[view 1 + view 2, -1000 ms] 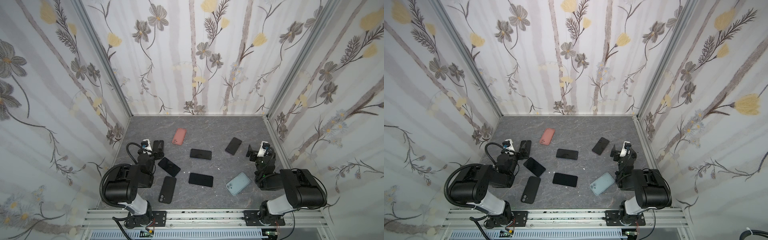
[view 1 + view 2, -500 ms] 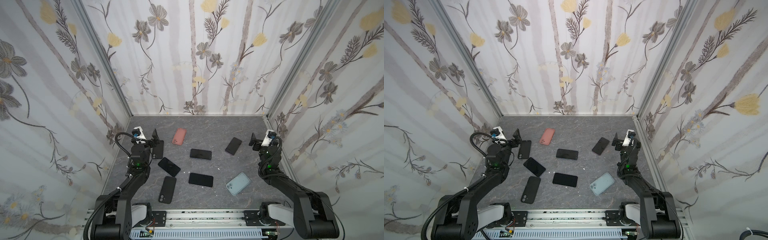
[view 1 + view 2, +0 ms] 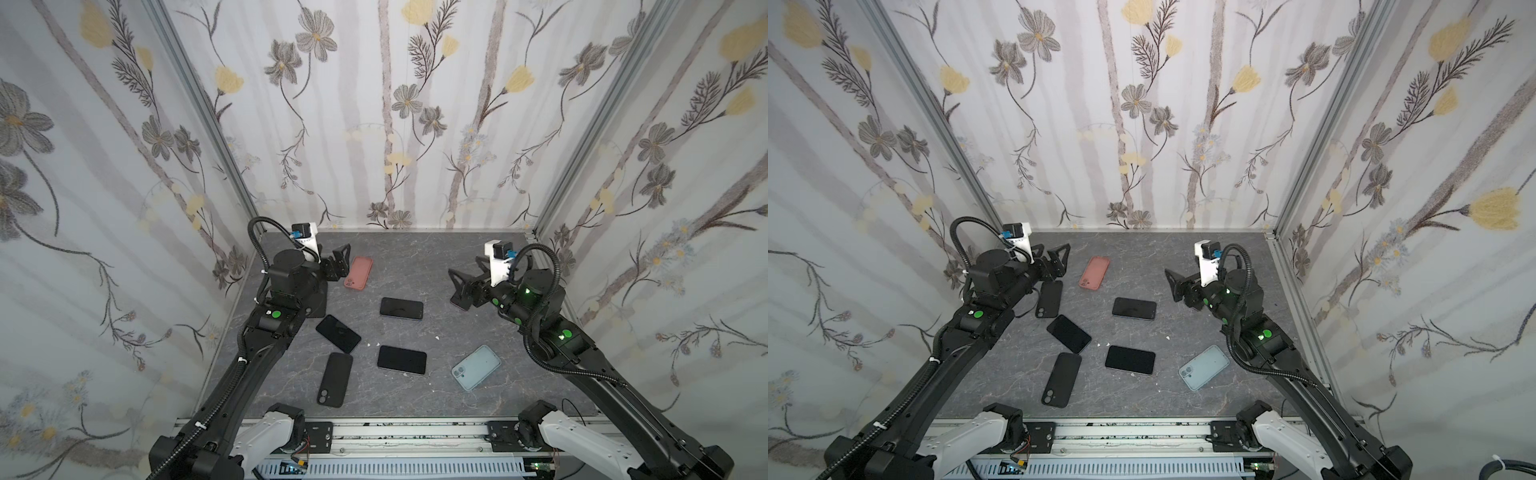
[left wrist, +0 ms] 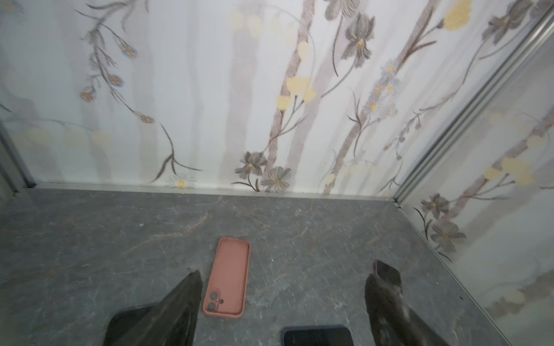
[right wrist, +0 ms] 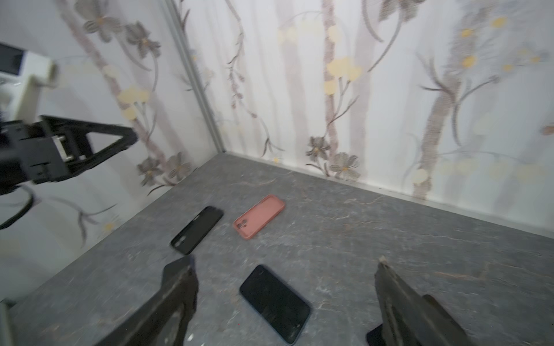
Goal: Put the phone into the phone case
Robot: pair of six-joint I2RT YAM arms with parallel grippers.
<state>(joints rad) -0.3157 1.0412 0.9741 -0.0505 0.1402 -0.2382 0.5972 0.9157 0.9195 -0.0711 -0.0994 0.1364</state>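
Both arms, folded low a second earlier, had lifted over the table [image 3: 415, 257] — left gripper [image 4: 284, 269] and right gripper [image 5: 284, 262] spread wide, empty — with pink phone case [image 3: 358, 272] left of centre and black phone [image 3: 401, 308] near mid-frame lying apart, untouched; pickup judged still ahead.

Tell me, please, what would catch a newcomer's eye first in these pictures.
Flowered walls dominate. Among dark phones on the grey table, a pink phone case at back left and a light blue phone case at front right stand out. The left gripper and right gripper hover open, empty.
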